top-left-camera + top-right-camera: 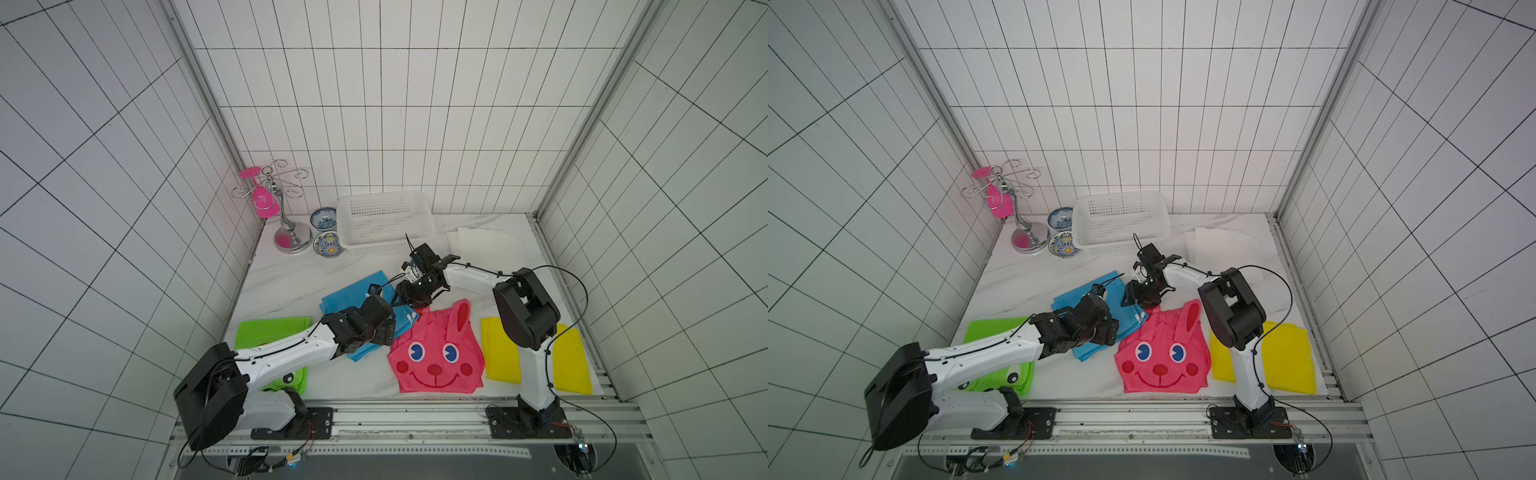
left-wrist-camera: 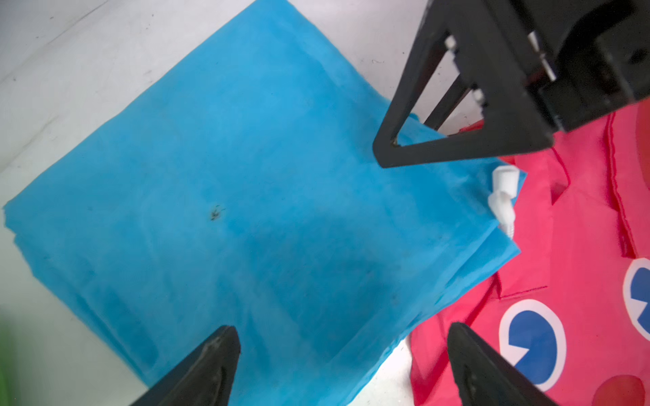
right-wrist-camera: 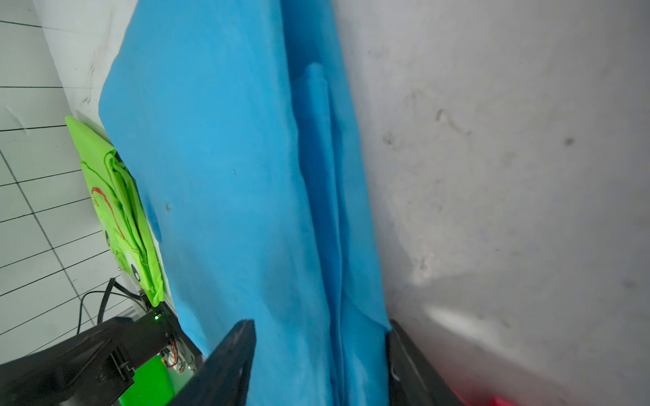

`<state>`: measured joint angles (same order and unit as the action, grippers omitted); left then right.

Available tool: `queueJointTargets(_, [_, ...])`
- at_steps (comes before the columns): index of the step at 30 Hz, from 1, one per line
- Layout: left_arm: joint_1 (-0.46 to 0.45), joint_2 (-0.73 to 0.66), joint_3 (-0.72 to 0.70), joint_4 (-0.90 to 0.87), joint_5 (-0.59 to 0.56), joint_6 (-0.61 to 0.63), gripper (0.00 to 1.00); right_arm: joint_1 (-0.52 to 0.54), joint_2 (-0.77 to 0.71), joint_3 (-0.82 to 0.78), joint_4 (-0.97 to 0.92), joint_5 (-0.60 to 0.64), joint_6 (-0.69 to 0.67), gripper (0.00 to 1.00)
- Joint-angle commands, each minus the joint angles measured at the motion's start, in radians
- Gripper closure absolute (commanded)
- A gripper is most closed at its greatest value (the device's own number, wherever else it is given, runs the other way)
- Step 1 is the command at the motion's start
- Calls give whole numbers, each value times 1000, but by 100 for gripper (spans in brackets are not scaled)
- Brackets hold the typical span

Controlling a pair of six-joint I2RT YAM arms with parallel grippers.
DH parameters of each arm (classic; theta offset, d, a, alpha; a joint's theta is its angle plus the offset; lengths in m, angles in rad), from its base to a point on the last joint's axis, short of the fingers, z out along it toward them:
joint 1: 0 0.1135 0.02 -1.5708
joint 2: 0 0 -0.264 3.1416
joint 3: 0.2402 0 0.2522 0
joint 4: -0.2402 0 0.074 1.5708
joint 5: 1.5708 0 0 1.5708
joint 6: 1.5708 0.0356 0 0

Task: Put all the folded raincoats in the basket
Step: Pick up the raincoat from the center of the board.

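The folded blue raincoat (image 1: 353,299) (image 1: 1075,297) lies flat on the white table, its right corner overlapping a pink rabbit raincoat (image 1: 436,357). The white perforated basket (image 1: 374,249) (image 1: 1121,245) stands behind it near the back wall with nothing coloured inside. My left gripper (image 2: 343,328) hovers open over the blue raincoat's (image 2: 246,211) near edge, one finger over blue, the other over pink. My right gripper (image 3: 318,325) (image 1: 405,302) is at the blue raincoat's (image 3: 228,175) far right corner, jaws apart with the blue folds between them.
A green raincoat (image 1: 270,332) lies at front left under the left arm, and a yellow one (image 1: 498,353) at front right behind the right arm. Two patterned bowls (image 1: 324,218) and a metal stand (image 1: 286,224) sit left of the basket. White paper (image 1: 482,245) lies to its right.
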<state>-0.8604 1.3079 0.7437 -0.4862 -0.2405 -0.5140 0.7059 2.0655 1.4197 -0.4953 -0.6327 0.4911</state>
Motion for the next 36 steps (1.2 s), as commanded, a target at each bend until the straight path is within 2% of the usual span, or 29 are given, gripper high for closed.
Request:
queueJointTargets(1, [27,48,30,72,82,51,5,-8,43,25,37,-119,48,41])
queueJointTargets(5, [97,87,31,72,148,35,5,-9,54,2,109,-147,122,45])
queueJointTargets(10, [185,69,-14,124,275,38,5,-11,65,-53,249,-209,233,50])
queueJointTargets(16, [261,71,-41,164,386,42,6,-10,88,-86,378,-277,343,66])
queueJointTargets(20, [266,70,-41,169,395,43,6,-9,88,-87,397,-285,361,78])
queueJointTargets(26, [273,57,-48,193,401,34,6,-5,80,-99,433,-302,393,85])
queueJointTargets(29, [276,40,-46,197,403,33,6,-3,66,-125,490,-311,434,97])
queueJointTargets(30, [275,20,-49,202,399,32,6,-4,59,-134,505,-310,448,97])
queueJointTargets(33, [244,-73,-78,250,333,15,6,-14,27,-181,607,-317,527,100])
queueJointTargets(36, [170,-157,-96,281,246,68,6,-23,-12,-207,642,-298,571,100])
